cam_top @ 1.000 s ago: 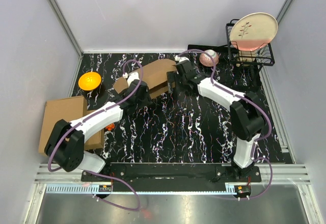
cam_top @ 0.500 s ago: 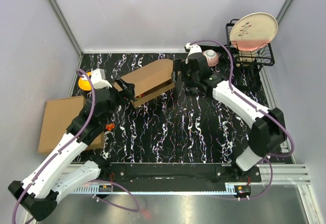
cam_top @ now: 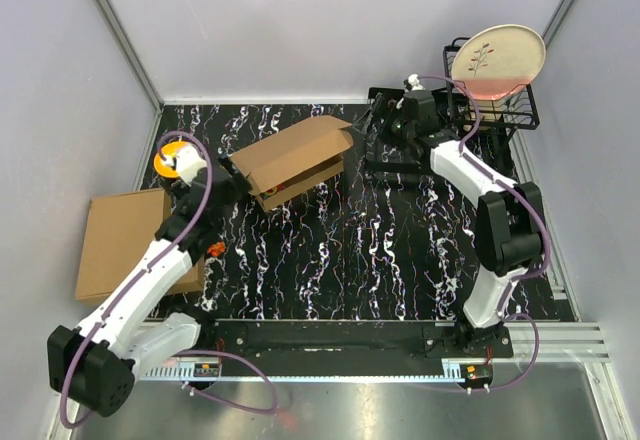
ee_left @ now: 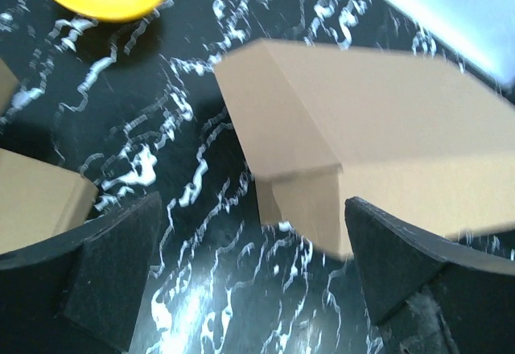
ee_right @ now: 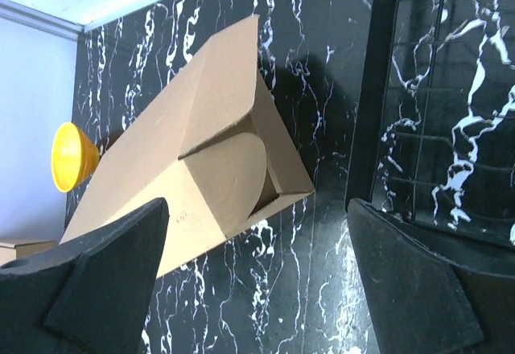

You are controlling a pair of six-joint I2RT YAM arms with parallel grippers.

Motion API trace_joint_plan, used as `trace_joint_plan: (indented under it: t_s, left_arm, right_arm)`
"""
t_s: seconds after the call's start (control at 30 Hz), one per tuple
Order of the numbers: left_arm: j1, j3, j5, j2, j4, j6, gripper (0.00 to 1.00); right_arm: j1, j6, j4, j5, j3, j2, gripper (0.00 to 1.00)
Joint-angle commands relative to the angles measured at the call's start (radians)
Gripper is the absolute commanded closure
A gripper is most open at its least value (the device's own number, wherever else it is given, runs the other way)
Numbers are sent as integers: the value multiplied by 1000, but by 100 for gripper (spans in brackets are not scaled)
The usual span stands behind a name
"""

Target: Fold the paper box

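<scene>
The box [cam_top: 295,160] lies on the counter [cam_top: 400,250] toward its back, one end flap seemingly tucked in; the left hand [ee_left: 256,277] and right hand [ee_right: 257,290] flank it, both spread, neither touching it.

The brown paper box [cam_top: 290,160] lies long and low, slanted, its top panel folded over. The end facing the right jaws stands open, a rounded flap inside. It sits between the left jaws and the right jaws, touching neither.

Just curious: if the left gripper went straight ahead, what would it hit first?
Probably the cardboard box, lying straight ahead of the left gripper, though depth is unclear.
</scene>
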Motion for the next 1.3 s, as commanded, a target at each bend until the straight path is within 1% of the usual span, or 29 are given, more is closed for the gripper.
trace_joint_plan:
  t_s: [0.0,0.03,0.07,0.1,0.13,0.2,0.3,0.37,0.43,0.57,0.7,0.9,1.03,1.27]
  left_arm:
    - [125,154,17,53,9,-37,1]
    - [144,160,24,47,13,-30,3]
    - [152,162,47,41,27,-10,3]
    - [156,160,53,26,49,-7,4]
    - [159,159,56,18,52,-11,5]
    - [161,157,70,4,55,-33,6]
    - [161,149,89,-9,43,-68,8]
    - [162,136,98,-23,37,-77,9]
    - [162,125,99,-38,30,-79,9]
    - [162,94,89,-91,9,-65,9]
    - [161,70,83,-112,0,-51,9]
    - [161,59,81,-117,-10,-40,9]
    - [159,60,76,-114,-6,-28,9]
    - [159,51,86,-91,3,-27,9]
  right_arm:
    - [29,23,112,-3,-51,-59,3]
    - [53,3,127,22,-143,-108,4]
    - [68,-5,152,47,-198,-131,4]
    - [82,-10,208,76,-302,-151,6]
    - [120,-7,232,91,-347,-182,8]
    - [157,18,290,128,-450,-194,11]
    - [219,44,328,145,-481,-164,13]
    - [262,33,322,160,-447,-110,13]
    - [280,1,298,197,-372,-58,13]
    - [283,-48,244,228,-231,17,10]
    - [285,-146,128,295,-35,114,8]
    - [283,-282,77,402,128,229,3]
    - [280,-350,31,423,202,319,3]
    - [250,-387,0,423,298,433,3]
